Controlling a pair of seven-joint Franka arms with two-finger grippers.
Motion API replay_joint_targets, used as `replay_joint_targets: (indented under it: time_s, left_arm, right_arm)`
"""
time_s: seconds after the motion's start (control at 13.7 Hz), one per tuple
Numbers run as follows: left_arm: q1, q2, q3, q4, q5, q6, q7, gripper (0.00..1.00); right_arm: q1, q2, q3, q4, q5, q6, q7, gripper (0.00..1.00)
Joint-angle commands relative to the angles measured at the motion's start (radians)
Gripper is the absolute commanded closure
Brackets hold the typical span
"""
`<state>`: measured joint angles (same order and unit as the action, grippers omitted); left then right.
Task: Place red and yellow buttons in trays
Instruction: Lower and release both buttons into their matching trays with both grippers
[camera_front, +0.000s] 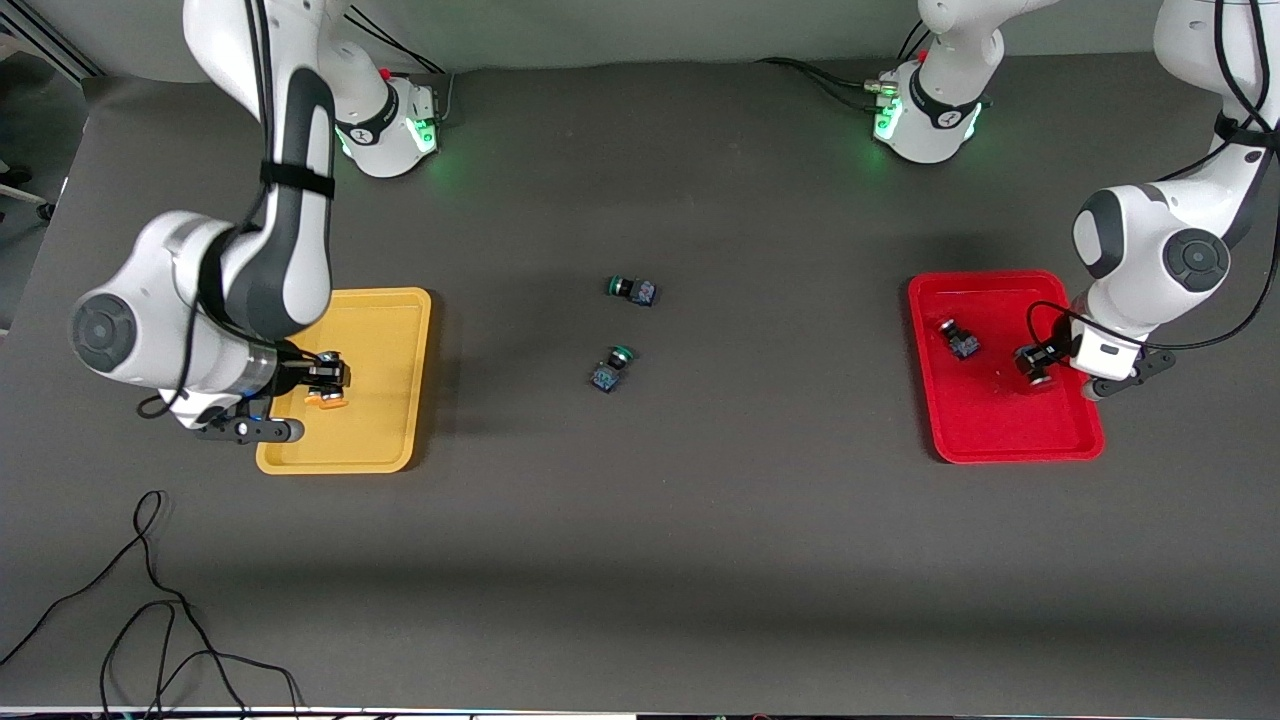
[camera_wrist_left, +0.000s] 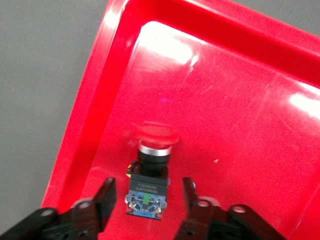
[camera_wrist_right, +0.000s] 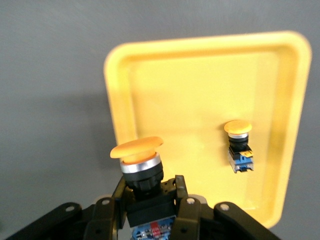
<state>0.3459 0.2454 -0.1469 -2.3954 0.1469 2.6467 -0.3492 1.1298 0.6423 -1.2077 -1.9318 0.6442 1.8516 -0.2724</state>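
Left end effector (camera_wrist_left: 145, 200) sits low in the red tray (camera_front: 960, 440), fingers parted and standing off either side of a red button (camera_wrist_left: 149, 172) lying on the tray floor. Gap on both sides; reads as a release, the button resting on its own. A second red button (camera_front: 961, 338) lies in the same tray, toward the right arm's end, well apart from the first.

Right end effector (camera_wrist_right: 150, 200) hangs over the yellow tray (camera_front: 400, 300), clamped narrow on the dark body of a yellow button (camera_wrist_right: 140, 160), cap pointing away from the wrist. Gripped by the body, probably so the cap stays free for set-down. Not yet let go. One yellow button (camera_wrist_right: 239, 145) already lies in that tray.

Two green-capped buttons (camera_front: 620, 330) remain mid-bench between the trays, untouched.
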Motion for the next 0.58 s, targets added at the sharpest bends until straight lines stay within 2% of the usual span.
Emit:
replay_joint_targets:
  time_s: [0.0,0.15,0.29,0.36,0.44,0.51]
  left_arm:
    - [0.002,-0.023,0.001,0.028,0.003,-0.007,0.002,0.00]
    - [0.004,-0.047,0.001,0.120,0.003,-0.174,0.082,0.00]
    - [0.005,-0.057,0.003,0.291,0.003,-0.447,0.165,0.00]
    - [0.002,-0.055,0.001,0.388,0.000,-0.575,0.188,0.00]
    - [-0.001,-0.058,-0.002,0.466,-0.001,-0.678,0.208,0.00]
    - [-0.008,-0.061,-0.005,0.540,-0.007,-0.773,0.232,0.00]
  right_arm:
    - [-0.121,0.063,0.149,-0.007,0.018,0.044,-0.022,1.00]
    - [-0.203,0.082,0.252,-0.007,0.017,0.076,-0.024,1.00]
    - [-0.214,0.086,0.267,-0.006,0.014,0.077,-0.024,1.00]
    - [-0.214,0.088,0.267,-0.006,0.014,0.077,-0.019,0.94]
    - [-0.216,0.091,0.269,-0.004,0.014,0.075,-0.007,0.59]
    - [-0.216,0.094,0.269,0.004,0.014,0.069,-0.004,0.18]
